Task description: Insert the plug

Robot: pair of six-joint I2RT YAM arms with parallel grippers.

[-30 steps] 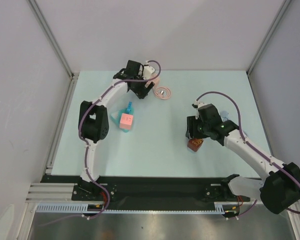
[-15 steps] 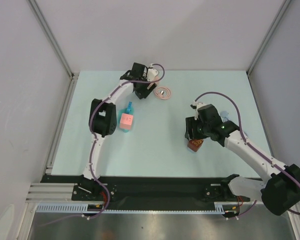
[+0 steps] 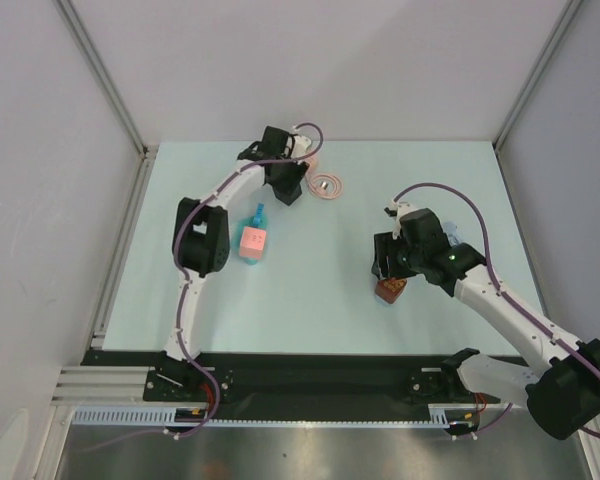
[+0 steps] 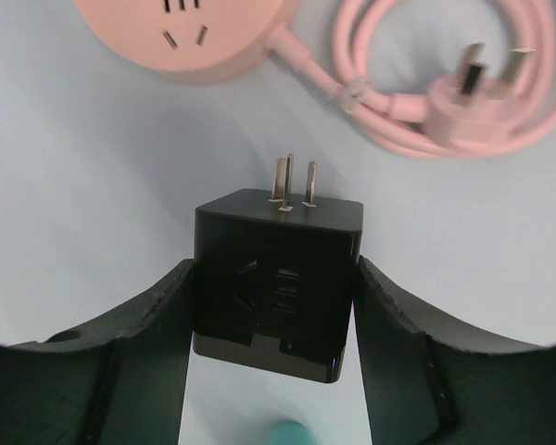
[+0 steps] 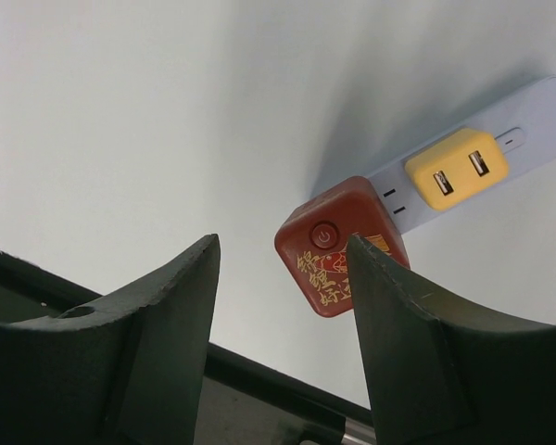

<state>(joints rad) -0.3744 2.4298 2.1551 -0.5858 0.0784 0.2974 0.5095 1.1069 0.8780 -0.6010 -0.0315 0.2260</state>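
Plug [image 4: 276,250] clamped by left gripper [image 4: 275,269], prongs short of pink socket [image 4: 181,28]; tilt or slip in the jaws could miss the slots. Right gripper [image 5: 280,246] released, holding nothing.

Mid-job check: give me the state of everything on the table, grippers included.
Left gripper: closed on black plug.
Black plug: gripped, prongs bare, facing pink socket.
Pink socket: slots empty.
Pink cord plug: unplugged, cord coiled.
Right gripper: open, empty.
Red cube: at white strip end; plugged or not, unclear.
Yellow adapter: seated in white strip.
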